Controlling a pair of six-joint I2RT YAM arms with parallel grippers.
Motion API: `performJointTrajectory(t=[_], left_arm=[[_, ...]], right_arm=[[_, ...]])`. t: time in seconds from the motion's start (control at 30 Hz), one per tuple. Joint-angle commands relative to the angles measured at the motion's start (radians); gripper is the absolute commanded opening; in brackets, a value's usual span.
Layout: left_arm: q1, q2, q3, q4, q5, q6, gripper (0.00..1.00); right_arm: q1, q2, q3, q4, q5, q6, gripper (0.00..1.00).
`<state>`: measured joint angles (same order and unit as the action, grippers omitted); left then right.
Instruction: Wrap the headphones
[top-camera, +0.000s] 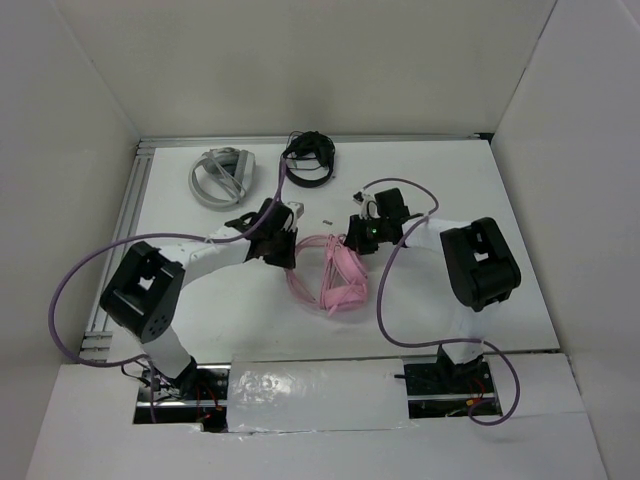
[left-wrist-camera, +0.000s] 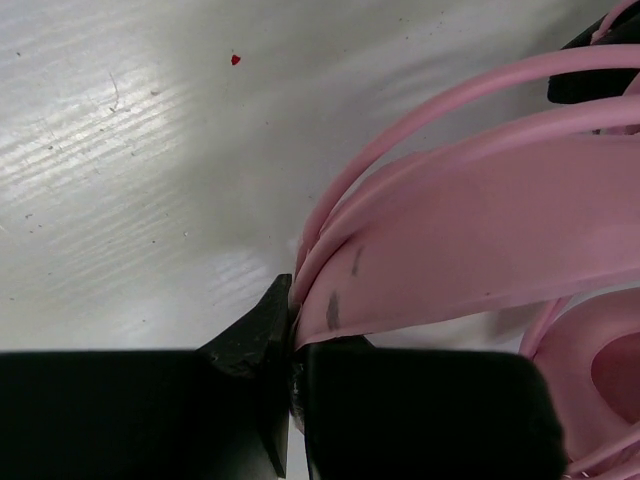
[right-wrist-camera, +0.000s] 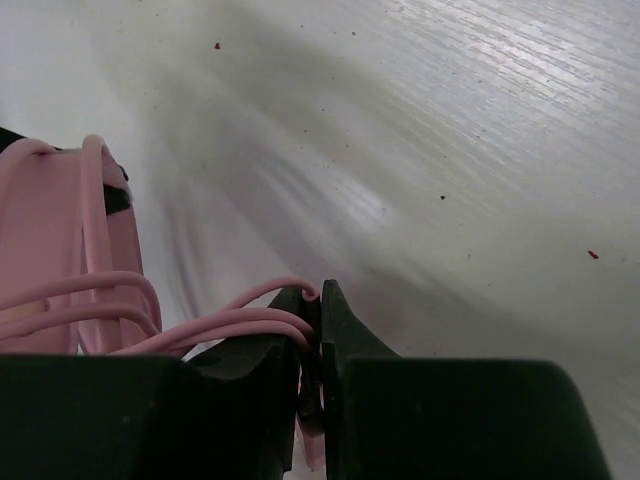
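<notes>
Headphones (top-camera: 338, 278), pink, lie at the middle of the tabletop (top-camera: 450, 180), between the two arms. The left pincer (left-wrist-camera: 292, 325) is clamped narrow on the pink headband (left-wrist-camera: 480, 230), probably to anchor the frame so that it cannot slide while the cord is wound. The right pincer (right-wrist-camera: 320, 305) stands almost closed, with strands of the thin pink cable (right-wrist-camera: 240, 322) nipped between its fingers, apparently to lead the cord round the frame. Several loops already lie along the headband. Count: three sets on the tabletop, namely the pink set, the grey-white headphones (top-camera: 222, 178) and the black headphones (top-camera: 308, 158). The latter two rest at the far edge, well apart from the work. Two arms; two pincers, both occupied.
</notes>
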<state>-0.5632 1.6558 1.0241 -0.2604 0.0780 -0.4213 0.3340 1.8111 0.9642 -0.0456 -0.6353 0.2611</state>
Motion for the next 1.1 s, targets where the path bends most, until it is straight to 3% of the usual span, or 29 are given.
performJointTrajectory(t=[0.0, 0.37, 0.73, 0.93, 1.0, 1.07], left_arm=[[0.003, 0.025, 0.099, 0.026, 0.037, -0.126, 0.00], [0.016, 0.136, 0.218, -0.131, -0.017, -0.235, 0.00], [0.069, 0.206, 0.268, -0.152, 0.040, -0.289, 0.00], [0.086, 0.210, 0.272, -0.140, 0.057, -0.287, 0.00], [0.088, 0.213, 0.280, -0.138, 0.063, -0.281, 0.00], [0.086, 0.220, 0.286, -0.140, 0.066, -0.275, 0.12]], right_arm=[[-0.009, 0.022, 0.048, -0.002, -0.017, 0.043, 0.15], [-0.015, 0.106, 0.110, -0.089, 0.035, 0.059, 0.20], [-0.030, 0.105, 0.114, -0.137, 0.060, 0.061, 0.26], [-0.033, 0.096, 0.107, -0.163, 0.083, 0.069, 0.31], [-0.033, 0.085, 0.102, -0.166, 0.092, 0.072, 0.38], [-0.035, 0.077, 0.093, -0.168, 0.098, 0.076, 0.39]])
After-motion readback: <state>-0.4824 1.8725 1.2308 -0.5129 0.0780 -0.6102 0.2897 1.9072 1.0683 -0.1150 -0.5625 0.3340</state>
